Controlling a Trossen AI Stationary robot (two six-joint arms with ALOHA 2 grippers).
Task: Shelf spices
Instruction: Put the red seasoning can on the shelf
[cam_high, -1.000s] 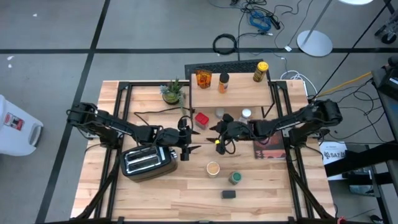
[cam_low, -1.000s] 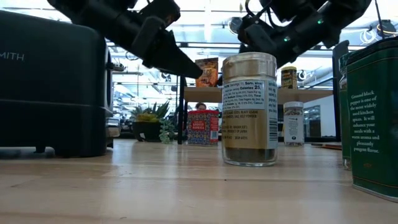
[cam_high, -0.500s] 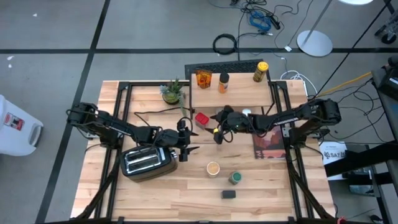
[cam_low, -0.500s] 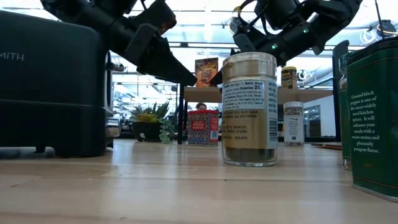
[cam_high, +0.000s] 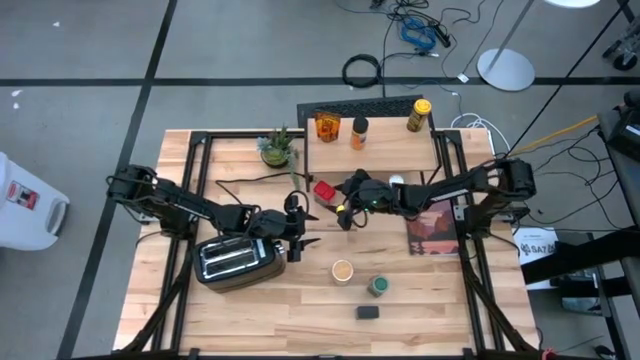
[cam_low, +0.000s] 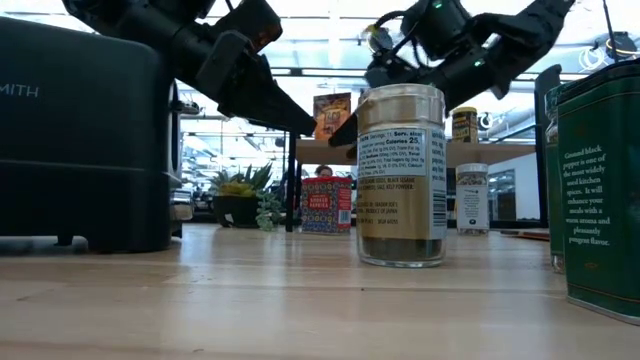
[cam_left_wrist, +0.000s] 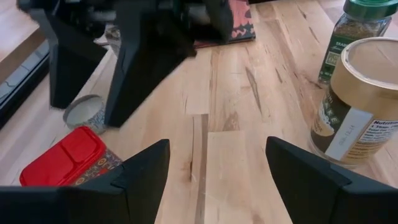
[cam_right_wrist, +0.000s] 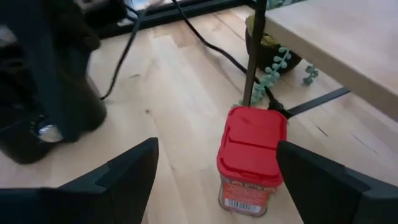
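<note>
So our right gripper (cam_right_wrist: 214, 171) is spread wide with nothing in it, hanging above the table and lined up on the red tin (cam_right_wrist: 250, 158), which sits between the two fingers in the wrist view but isn't touched yet. The tin stands upright on the table just in front of the shelf (cam_high: 385, 145), beside one of its black legs, with the plant (cam_high: 276, 148) close behind it.

Our left gripper (cam_left_wrist: 217, 171) is wide open and empty too, parked over bare tabletop next to the toaster (cam_high: 238, 259), with the tan jar (cam_high: 343, 270) and green-lid jar (cam_high: 378, 286) just ahead of it.

Up on the shelf we count three spices: an orange bag (cam_high: 327, 126), an orange bottle (cam_high: 359, 132) and a yellow-lid jar (cam_high: 418, 115). A white jar (cam_low: 472, 198) sits under it, and a black tin (cam_high: 368, 312) waits near the table's front edge.

Our read: we're in the reach-for-the-red-tin step, with most spices not shelved. Next we need to drop lower, centre the fingers around the tin's body and close without knocking it into that leg.
</note>
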